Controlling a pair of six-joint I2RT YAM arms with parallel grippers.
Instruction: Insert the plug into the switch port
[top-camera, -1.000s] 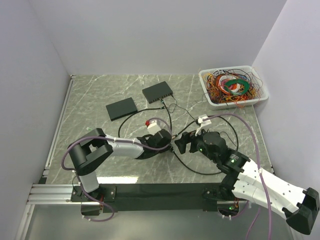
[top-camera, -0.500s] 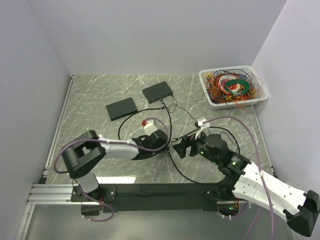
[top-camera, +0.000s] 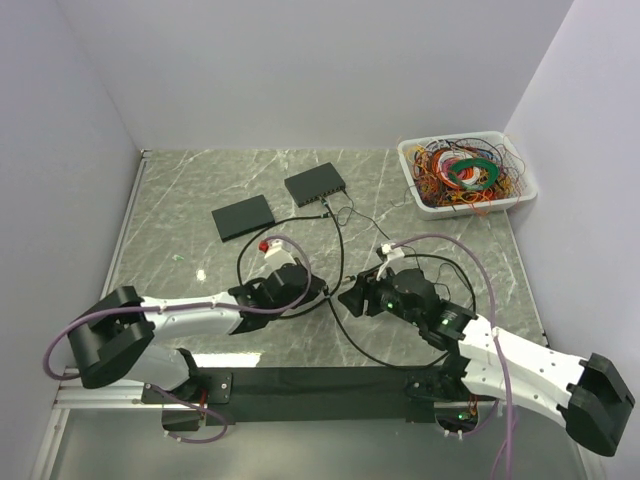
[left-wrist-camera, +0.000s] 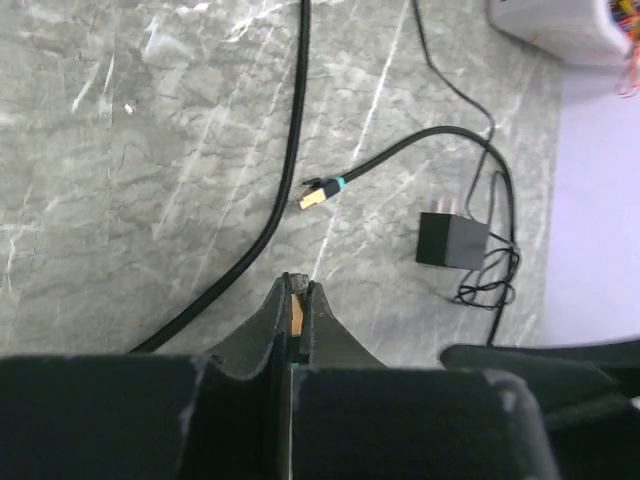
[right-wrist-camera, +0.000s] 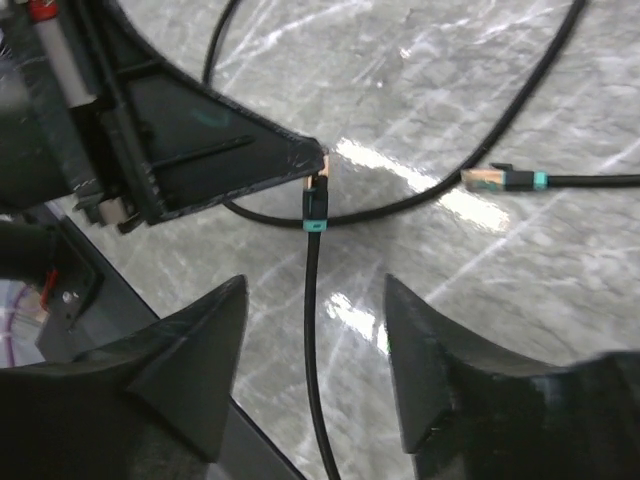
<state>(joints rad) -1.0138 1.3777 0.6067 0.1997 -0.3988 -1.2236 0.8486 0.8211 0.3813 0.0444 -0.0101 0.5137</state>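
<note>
Plug (right-wrist-camera: 317, 195): pinched at the tip of the left gripper (left-wrist-camera: 297, 288), jaws fully closed on it. In the left wrist view only a sliver of its orange contact end showed between the fingers. Position: apparently lifted clear of the table (top-camera: 200, 200), well apart from the switch (top-camera: 315, 185), on the switch's near side toward the arm bases.

Its cable (right-wrist-camera: 312, 340) hung from the plug and ran down just in front of the fingertips of the right gripper (right-wrist-camera: 315, 285). The right jaws stood partly open, just short of the cable, gripping nothing.

A second plug (right-wrist-camera: 487, 179), teal-banded, lay loose on the table, also on the near side of the switch. One cable was seated in the switch's near face. A flat black box (top-camera: 243, 216) lay just to the left of the switch.

Step in hand (judgement): a regrasp or hand-over of the plug between the arms; the port had not yet been approached.

Next move (judgement): the right jaws would need to close on the cable or plug body just behind the left fingertips. The plug would then go to the switch's near face, contact end leading and squared to a free port. Which ports were free could not be told.
</note>
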